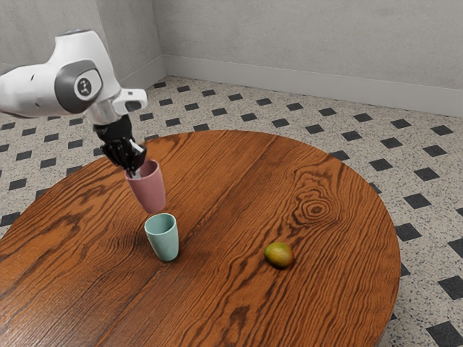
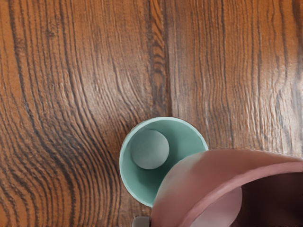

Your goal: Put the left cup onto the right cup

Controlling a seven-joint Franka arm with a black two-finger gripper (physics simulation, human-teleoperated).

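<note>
My black gripper [image 1: 135, 170] is shut on the rim of a pink cup [image 1: 147, 189], which hangs in the air, slightly tilted. Just below it and a little toward the exterior view's right, a teal cup [image 1: 162, 236] stands upright on the round wooden table [image 1: 239, 181]. The pink cup's base is close above the teal cup's rim, apart from it. In the wrist view the pink cup [image 2: 222, 184] looms large under my hand and overlaps part of the teal cup's open mouth [image 2: 161, 158].
A yellow-green fruit [image 1: 278, 254] lies on the table toward the exterior view's right of the cups. The table's edge curves round at the right, with checkered floor [image 1: 405, 144] beyond.
</note>
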